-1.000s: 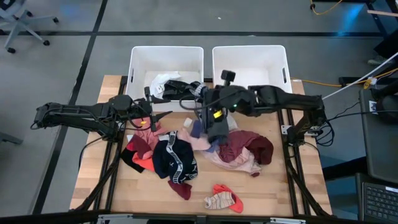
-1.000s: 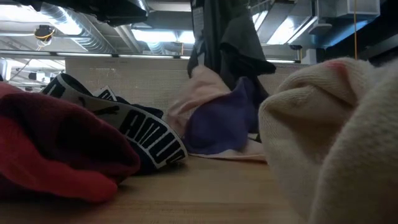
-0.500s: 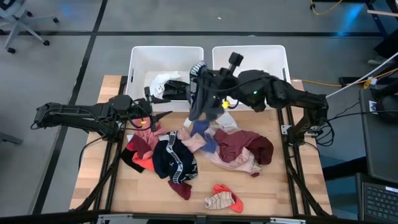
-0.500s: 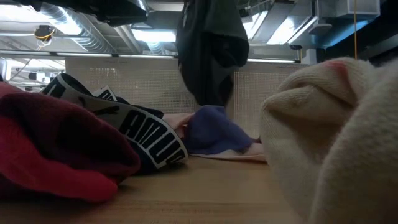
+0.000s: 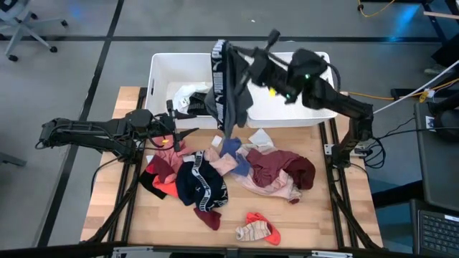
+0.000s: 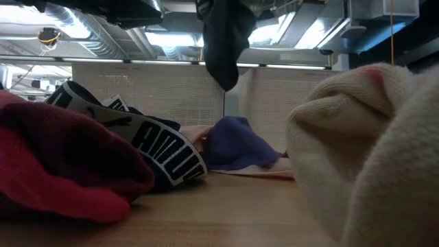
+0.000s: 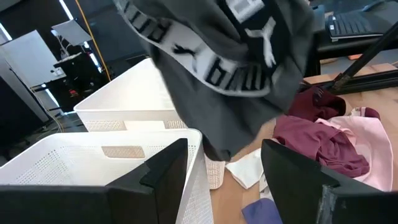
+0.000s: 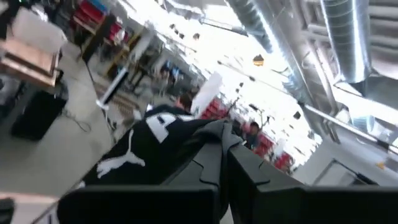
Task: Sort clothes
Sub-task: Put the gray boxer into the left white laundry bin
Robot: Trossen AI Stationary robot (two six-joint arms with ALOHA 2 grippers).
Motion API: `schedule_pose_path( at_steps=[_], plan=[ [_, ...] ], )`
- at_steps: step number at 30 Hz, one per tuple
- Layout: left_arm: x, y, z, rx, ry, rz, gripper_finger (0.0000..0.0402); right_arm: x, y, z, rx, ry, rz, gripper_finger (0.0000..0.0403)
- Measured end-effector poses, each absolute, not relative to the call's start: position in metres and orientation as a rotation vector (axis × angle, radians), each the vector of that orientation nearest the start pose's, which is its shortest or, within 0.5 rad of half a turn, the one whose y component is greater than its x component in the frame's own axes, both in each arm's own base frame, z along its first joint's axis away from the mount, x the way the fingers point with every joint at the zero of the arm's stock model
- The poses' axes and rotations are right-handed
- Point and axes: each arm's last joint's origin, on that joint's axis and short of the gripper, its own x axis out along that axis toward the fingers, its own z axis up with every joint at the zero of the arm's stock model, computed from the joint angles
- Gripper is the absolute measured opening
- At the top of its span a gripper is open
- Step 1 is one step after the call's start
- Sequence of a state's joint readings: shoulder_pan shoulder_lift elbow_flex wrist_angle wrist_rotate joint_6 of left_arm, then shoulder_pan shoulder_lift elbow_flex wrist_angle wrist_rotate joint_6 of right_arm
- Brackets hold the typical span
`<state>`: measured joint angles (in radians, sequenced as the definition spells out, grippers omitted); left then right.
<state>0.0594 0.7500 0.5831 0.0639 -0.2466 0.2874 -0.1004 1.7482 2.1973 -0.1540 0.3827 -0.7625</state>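
Observation:
My right gripper (image 5: 242,63) is raised high over the gap between the two white bins and is shut on a dark grey garment (image 5: 229,93) with a white lettered band. In the low view the garment (image 6: 223,41) hangs well above the table. The other clothes lie in a pile on the wooden table: a navy piece with a white band (image 5: 201,183), red (image 5: 161,175), maroon (image 5: 283,168), pink (image 5: 272,188) and blue (image 5: 231,147). My left gripper (image 5: 188,133) waits open at the pile's left edge, holding nothing. My right gripper pinches a bunch of the dark fabric (image 8: 211,134) between its two shut fingers, close to the white-printed band. The fingers slant upward from the table's right side. The garment hangs slack below them, clear of the pile and the bins.
The left bin (image 5: 161,72) holds a white and a dark piece (image 5: 190,97). The right bin (image 5: 315,107) stands beside it, both at the table's far edge. A red-and-beige sock (image 5: 258,231) lies near the front edge. A cream garment (image 6: 370,151) fills the low view's right.
My right gripper has risen from the pile and swung toward the far edge and the left bin, tipping its fingers upward. The dark garment came up with it and now hangs clear. A pink piece dragged up at first has dropped back onto the pile.

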Motion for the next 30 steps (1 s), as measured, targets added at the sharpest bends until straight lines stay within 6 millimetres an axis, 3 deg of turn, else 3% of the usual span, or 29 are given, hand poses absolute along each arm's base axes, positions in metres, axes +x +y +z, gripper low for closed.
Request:
schedule_pose_path(
  at_steps=[10, 18, 24, 30],
  plan=[
    [0.173, 0.017, 0.292, 0.301, 0.147, 0.288, 0.0194, 0.383, -0.112, 0.537, -0.668, -0.393, -0.563, 0.0014],
    [0.173, 0.017, 0.292, 0.302, 0.147, 0.288, 0.0194, 0.419, -0.144, 0.502, -0.716, -0.549, -0.588, 0.0014],
    [0.173, 0.017, 0.292, 0.302, 0.149, 0.288, 0.0194, 0.446, -0.165, 0.461, -0.698, -0.323, -0.556, 0.0014],
    [0.172, 0.017, 0.29, 0.319, 0.172, 0.284, 0.0194, 0.463, -0.172, 0.422, -0.658, -0.006, -0.531, 0.0014]
  ],
)
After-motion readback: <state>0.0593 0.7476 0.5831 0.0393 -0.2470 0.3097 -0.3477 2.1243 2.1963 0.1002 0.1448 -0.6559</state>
